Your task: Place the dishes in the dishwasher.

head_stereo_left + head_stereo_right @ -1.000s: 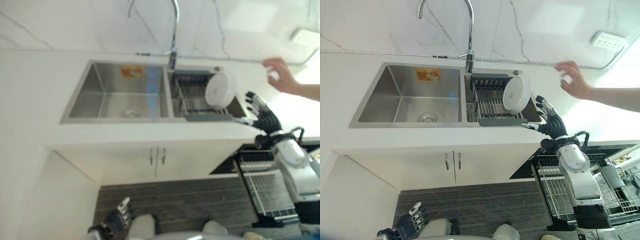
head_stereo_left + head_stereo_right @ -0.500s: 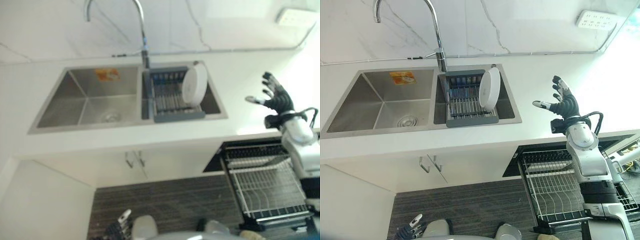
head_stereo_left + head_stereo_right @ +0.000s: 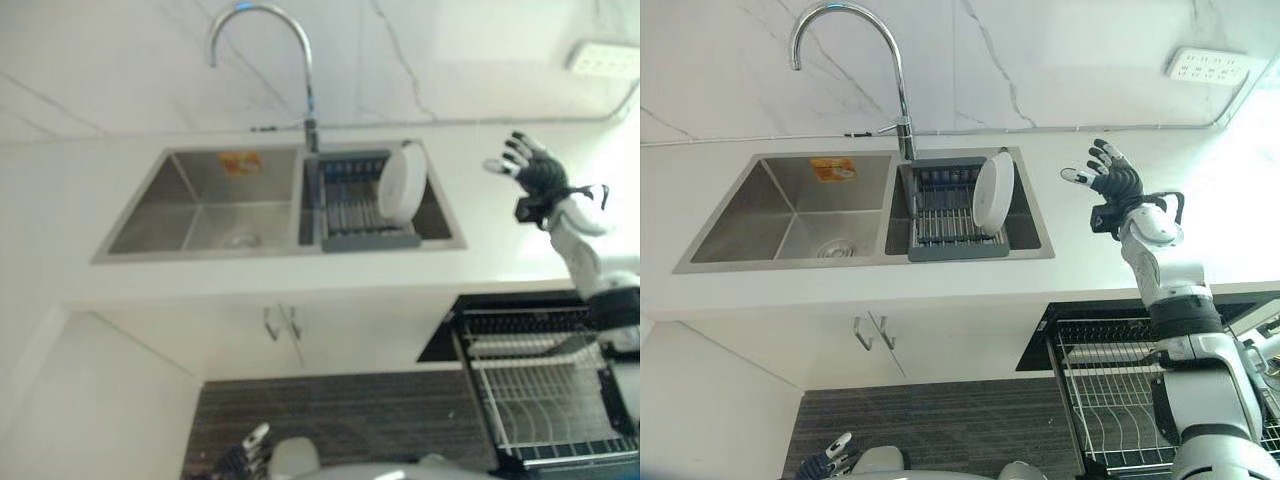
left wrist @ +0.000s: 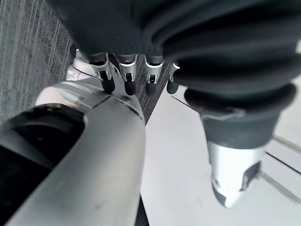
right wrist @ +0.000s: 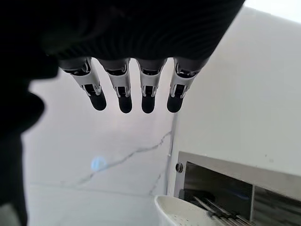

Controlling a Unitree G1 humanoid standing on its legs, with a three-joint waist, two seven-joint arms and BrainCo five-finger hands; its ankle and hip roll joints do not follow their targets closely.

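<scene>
A brushed stainless-steel double sink and a polished, curved chrome tap are seen set in a smooth white countertop, backed by a glossy white marble-veined wall. A smooth, glossy white round plate is held in a grey plastic rack with metal bars. At four o'clock, a wire dishwasher basket of thin metal rods is shown above dark, ribbed matt flooring.

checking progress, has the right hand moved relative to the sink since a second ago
Yes. The right hand has moved away from the sink, toward the wall, and is open above the counter.
</scene>
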